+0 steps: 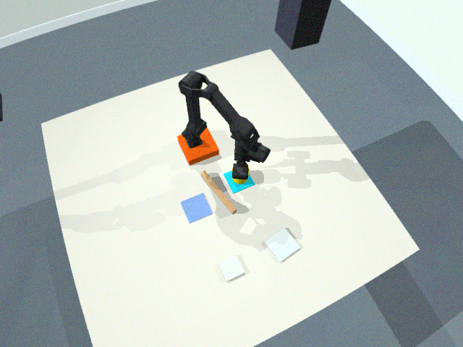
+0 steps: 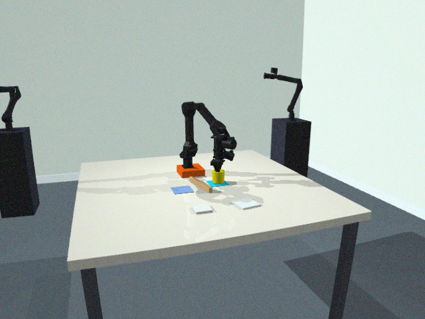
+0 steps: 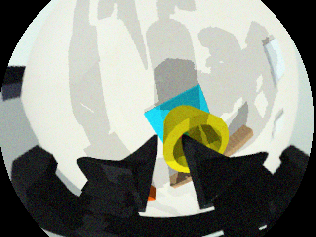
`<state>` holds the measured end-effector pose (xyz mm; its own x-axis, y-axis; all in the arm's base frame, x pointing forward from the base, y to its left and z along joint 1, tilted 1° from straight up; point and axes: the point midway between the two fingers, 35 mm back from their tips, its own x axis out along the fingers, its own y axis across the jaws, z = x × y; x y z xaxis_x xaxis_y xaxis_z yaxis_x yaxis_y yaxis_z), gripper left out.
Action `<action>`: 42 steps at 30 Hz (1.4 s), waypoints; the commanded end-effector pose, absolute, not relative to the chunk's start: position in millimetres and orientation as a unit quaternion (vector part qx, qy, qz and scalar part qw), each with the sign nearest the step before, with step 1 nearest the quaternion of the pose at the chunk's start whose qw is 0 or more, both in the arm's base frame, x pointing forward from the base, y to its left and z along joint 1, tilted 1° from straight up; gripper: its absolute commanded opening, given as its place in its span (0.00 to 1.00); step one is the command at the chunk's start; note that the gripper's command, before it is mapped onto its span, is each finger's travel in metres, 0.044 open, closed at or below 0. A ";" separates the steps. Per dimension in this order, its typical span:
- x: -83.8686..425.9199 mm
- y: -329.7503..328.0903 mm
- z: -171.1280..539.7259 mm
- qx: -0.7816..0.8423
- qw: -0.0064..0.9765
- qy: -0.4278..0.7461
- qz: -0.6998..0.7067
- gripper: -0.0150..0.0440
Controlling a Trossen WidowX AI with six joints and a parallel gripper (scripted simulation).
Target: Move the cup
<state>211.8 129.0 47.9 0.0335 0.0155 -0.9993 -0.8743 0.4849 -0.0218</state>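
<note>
Partly open, the gripper (image 1: 240, 176) (image 2: 218, 170) (image 3: 169, 137) has 1 finger (image 3: 194, 158) inside the cup (image 1: 240, 181) (image 2: 218, 177) (image 3: 175, 117).

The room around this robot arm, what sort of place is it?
Probably a robotics lab or test room: a black robot arm works on a plain table, and more arms stand on dark pedestals against bare walls.
</note>
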 end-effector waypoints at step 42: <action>210.7 130.1 90.6 -0.360 0.620 0.598 0.358 0.90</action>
<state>210.6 130.1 90.6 0.0289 0.0134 -0.9995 -0.8743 0.4851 -0.0188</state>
